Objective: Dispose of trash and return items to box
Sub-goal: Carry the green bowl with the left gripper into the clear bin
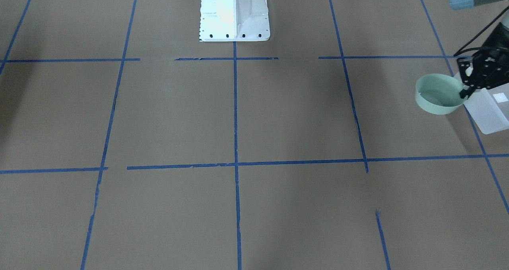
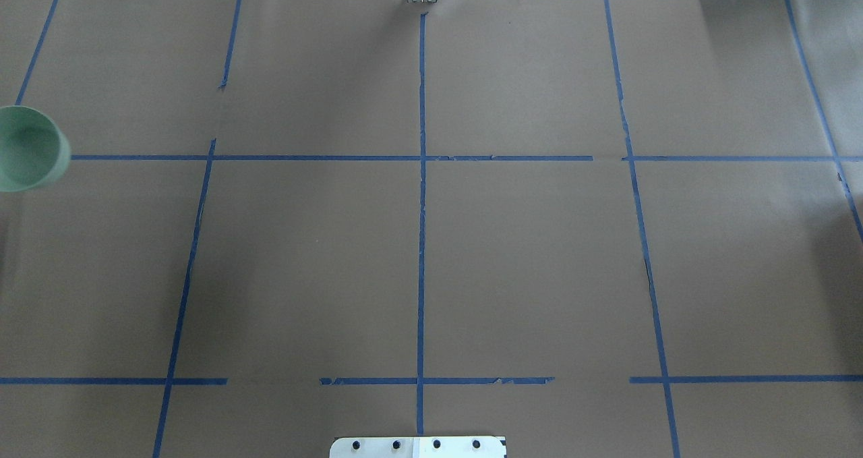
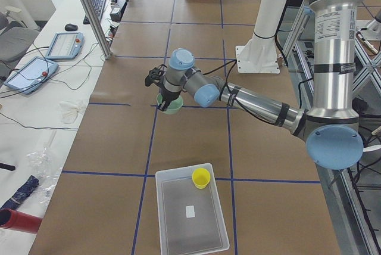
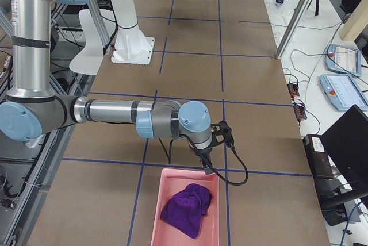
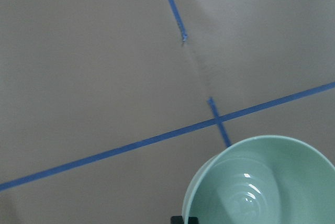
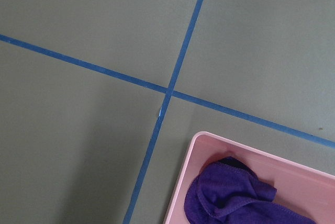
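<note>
1. The left gripper [image 1: 464,92] is closed on the bowl [image 1: 436,94]. One black finger [image 1: 466,88] is pinching the rim on the side nearest the box [image 1: 488,115].
2. The bowl is pale green, open side up, with nothing in it. It looks lifted off the table [image 1: 278,115]. From the front it hangs just beside the box, not inside it. In the overhead view only the bowl [image 2: 27,149] shows, at the left edge.
3. The box is frosted white with low walls. It sits at the robot's left end of the table and has a small white sticker [image 3: 190,211] on its floor.
4. The yellow cup [image 3: 201,177] stands upright inside the box, in a far corner.
5. The right gripper [image 4: 204,163] hangs just over the near edge of a pink bin [image 4: 214,223] at the other end of the table. I cannot tell if it is open or closed.
6. A crumpled purple cloth [image 4: 185,210] lies in the pink bin.
7. The table is covered in brown paper. Blue tape lines [image 1: 235,111] cut it into big squares.
8. The robot's white base [image 1: 234,15] is bolted at the middle of one long edge.
9. A white side table beside it holds two tablets [image 3: 62,43] and some cables.
</note>
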